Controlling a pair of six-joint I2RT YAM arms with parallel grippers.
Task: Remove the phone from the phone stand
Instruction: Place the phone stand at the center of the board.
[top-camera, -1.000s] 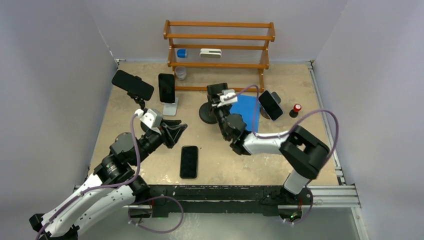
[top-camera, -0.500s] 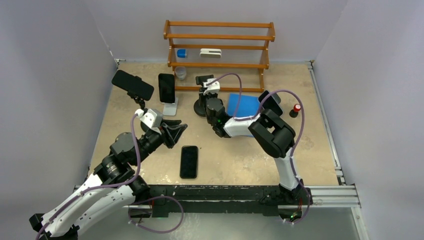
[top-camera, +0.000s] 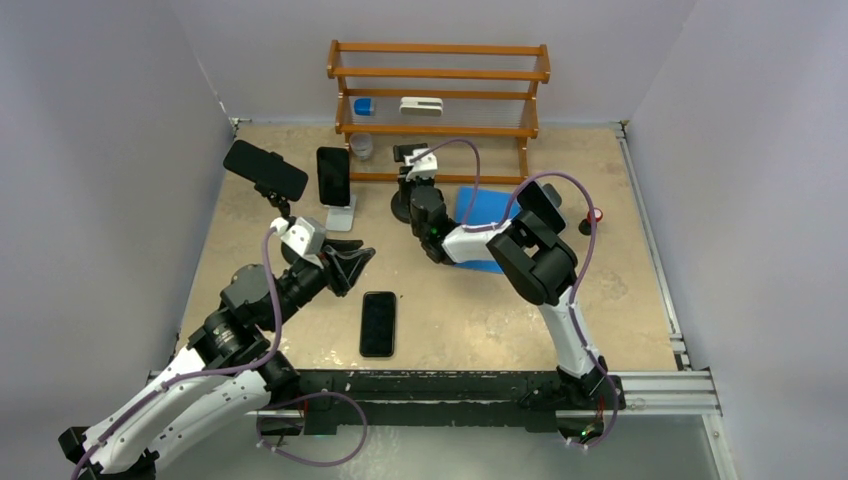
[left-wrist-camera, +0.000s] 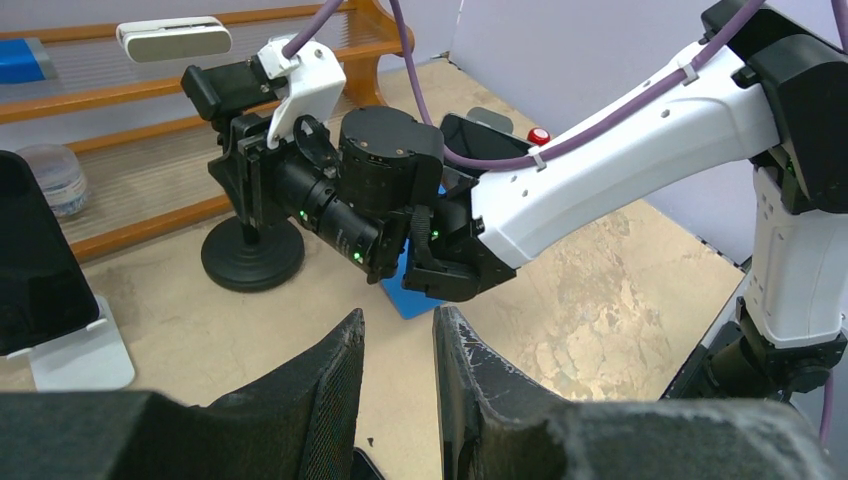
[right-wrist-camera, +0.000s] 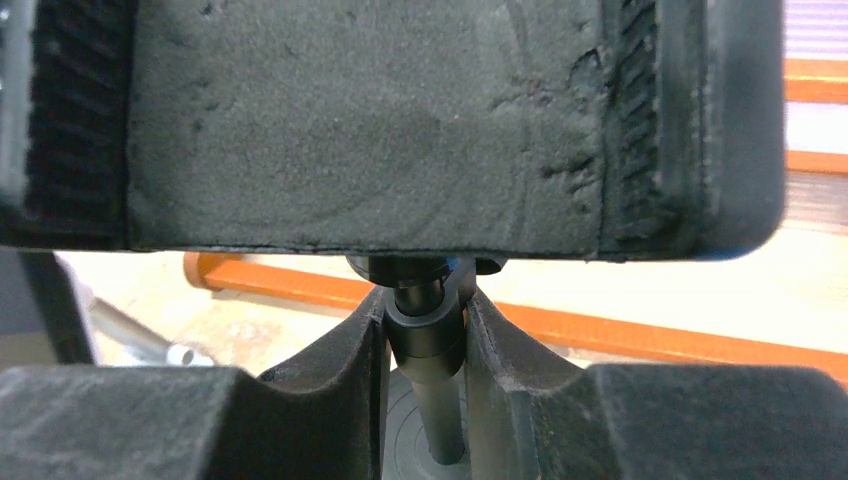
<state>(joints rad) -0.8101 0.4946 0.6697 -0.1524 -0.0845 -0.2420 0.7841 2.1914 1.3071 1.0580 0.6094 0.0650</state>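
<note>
Left gripper (left-wrist-camera: 399, 318): hovering high over the table (top-camera: 480, 310), fingers only a narrow gap apart, nothing in there
Phone (top-camera: 378, 323): lying flat on the tabletop, well below those fingers
Right gripper (right-wrist-camera: 426, 320): pinched on a thin post, right under a padded cradle
Phone stand (left-wrist-camera: 252, 265): that post's owner, round black base, well apart from the flat handset
Shelf (top-camera: 438, 75): wooden, just behind

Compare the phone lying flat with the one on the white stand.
The flat phone lies on the bare table; the propped phone stands nearly upright in its white stand. The flat phone is up front; the propped phone sits back by the wooden rack. Both are dark, screens blank.
</note>
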